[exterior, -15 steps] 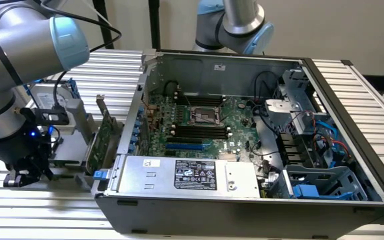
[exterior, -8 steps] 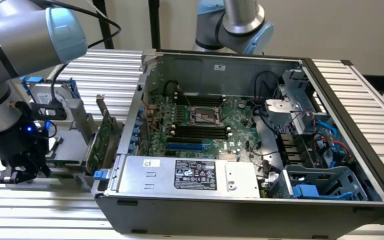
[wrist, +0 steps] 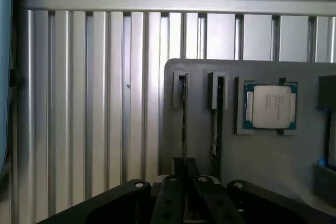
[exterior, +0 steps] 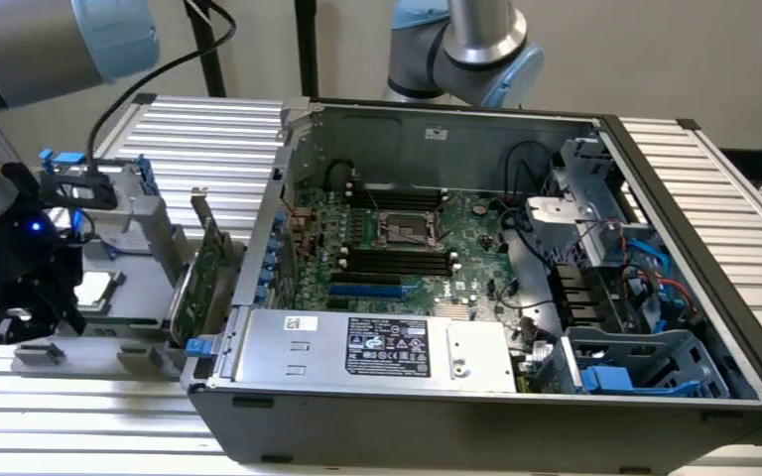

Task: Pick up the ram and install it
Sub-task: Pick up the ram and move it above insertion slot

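gripper (wrist: 185, 167): hangs over the slotted end of the gray holder (wrist: 273, 156), whether apart or clamped I cannot tell
ram (wrist: 216, 124): on edge in a holder slot, just beside the processor chip (wrist: 270, 106)
motherboard (exterior: 401, 248): in the open PC case (exterior: 487, 421), well apart from the ram
expansion card (exterior: 202, 268): upright between holder and case

2 ram sticks (wrist: 216, 124) — 1 processor (wrist: 270, 106), 1 expansion card (exterior: 206, 266).
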Available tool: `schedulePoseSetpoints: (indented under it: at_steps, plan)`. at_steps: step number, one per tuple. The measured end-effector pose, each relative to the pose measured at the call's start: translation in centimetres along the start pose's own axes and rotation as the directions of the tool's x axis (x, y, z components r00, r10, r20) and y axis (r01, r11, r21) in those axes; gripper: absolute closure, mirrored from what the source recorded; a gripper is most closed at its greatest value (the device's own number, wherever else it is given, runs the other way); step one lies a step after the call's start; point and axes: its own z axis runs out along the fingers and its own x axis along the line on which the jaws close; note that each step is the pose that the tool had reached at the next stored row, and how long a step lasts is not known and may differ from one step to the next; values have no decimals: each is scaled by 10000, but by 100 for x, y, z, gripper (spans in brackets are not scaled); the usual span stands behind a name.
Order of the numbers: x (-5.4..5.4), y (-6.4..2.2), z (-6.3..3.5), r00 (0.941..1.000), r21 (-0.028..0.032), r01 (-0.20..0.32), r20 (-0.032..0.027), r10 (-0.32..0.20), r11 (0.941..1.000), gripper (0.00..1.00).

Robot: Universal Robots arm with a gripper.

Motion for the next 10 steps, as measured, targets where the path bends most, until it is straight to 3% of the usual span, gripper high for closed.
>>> schedulePoseSetpoints:
  at_steps: [10]
  plan:
    - [-4,-19,-454,10000,1,8,7,-8,10000,100]
